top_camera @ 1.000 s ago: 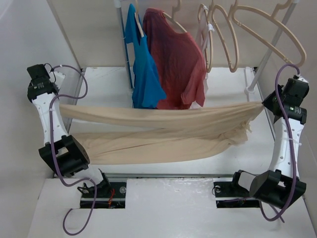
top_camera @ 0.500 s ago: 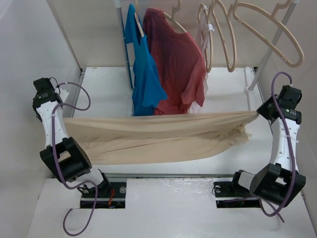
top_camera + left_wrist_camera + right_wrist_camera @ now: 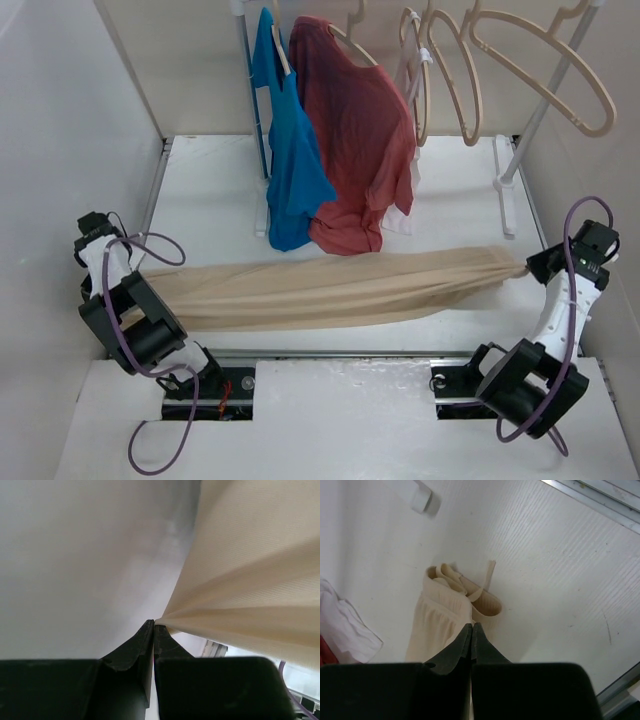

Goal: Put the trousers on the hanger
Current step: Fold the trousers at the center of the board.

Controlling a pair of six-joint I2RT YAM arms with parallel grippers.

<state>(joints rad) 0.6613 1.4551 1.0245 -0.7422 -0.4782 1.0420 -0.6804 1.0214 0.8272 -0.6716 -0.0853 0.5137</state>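
Observation:
The beige trousers (image 3: pixel 330 290) stretch as a long wrinkled band across the near part of the white table (image 3: pixel 210 190), low over its surface. My left gripper (image 3: pixel 128 283) is shut on their left end, and in the left wrist view the cloth (image 3: pixel 250 580) fans out from the pinched tips (image 3: pixel 154 622). My right gripper (image 3: pixel 535 268) is shut on the right end. There the gathered waistband (image 3: pixel 445 615) with its drawstring loops lies at the fingertips (image 3: pixel 471 626). The wide tan hanger (image 3: pixel 606 115) hangs empty on the rack at the top right, far above the trousers.
A red T-shirt (image 3: pixel 355 130) and a blue shirt (image 3: pixel 290 150) hang on the rack behind the trousers. A small white garment (image 3: pixel 398 218) hangs partly behind the red one. Another tan hanger (image 3: pixel 470 100) hangs nearby. A white rack pole (image 3: pixel 540 110) slants at the right. Walls close both sides.
Both arms have come down and toward the near edge, still gripping. The trousers have dropped from a raised, wide spread into a narrower band lower over the table.

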